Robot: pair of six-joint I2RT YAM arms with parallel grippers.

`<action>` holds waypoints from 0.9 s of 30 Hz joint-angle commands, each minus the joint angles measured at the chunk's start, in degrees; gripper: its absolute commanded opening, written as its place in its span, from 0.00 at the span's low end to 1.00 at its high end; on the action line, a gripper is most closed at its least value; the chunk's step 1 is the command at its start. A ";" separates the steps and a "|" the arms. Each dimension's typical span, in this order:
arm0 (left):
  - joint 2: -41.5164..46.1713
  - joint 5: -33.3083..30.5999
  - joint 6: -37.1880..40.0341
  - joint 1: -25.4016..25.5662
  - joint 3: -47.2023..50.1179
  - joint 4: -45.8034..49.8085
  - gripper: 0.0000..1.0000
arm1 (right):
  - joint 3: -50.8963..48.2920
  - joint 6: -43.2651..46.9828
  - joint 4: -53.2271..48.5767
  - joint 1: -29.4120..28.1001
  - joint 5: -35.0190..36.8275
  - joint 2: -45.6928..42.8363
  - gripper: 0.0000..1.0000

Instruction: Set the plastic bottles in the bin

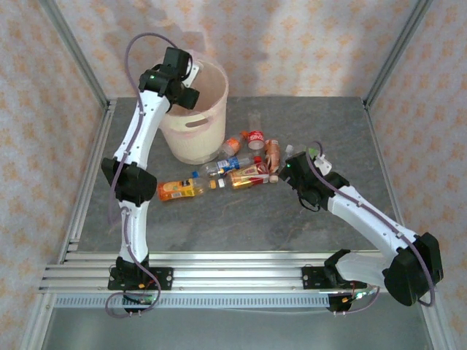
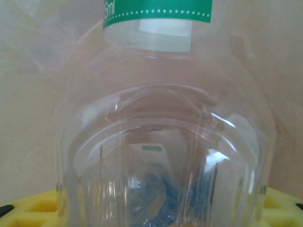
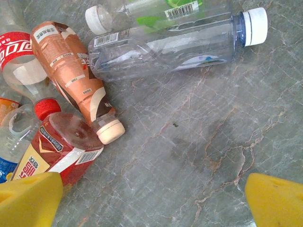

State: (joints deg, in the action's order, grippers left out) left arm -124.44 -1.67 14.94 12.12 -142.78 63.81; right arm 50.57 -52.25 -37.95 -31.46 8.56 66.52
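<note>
Well right of the bin point(image 1: 197, 135), the right tool point(image 3: 154, 196) gapes wide over the tabletop point(image 1: 292, 219); plastic bottles point(image 1: 241, 171) lie scattered just beside the bin; over its rim, a green-labelled bottle point(image 2: 161, 118) sits within the left tool point(image 2: 151, 215) (clamped or loose, I cannot tell).

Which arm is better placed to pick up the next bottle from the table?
Right. The right gripper is open, just above the bottles on the table. The left gripper is over the bin with a clear bottle between its fingers.
</note>
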 commanded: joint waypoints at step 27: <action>7.78 0.40 -6.03 0.08 -0.77 1.42 0.81 | 1.35 3.51 5.30 0.35 -7.03 6.93 0.99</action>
State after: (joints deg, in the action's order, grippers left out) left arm -123.96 -0.05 11.84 12.10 -142.41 65.17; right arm 49.71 -51.29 -33.52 -31.86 2.90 73.25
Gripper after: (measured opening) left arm 0.811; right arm 0.994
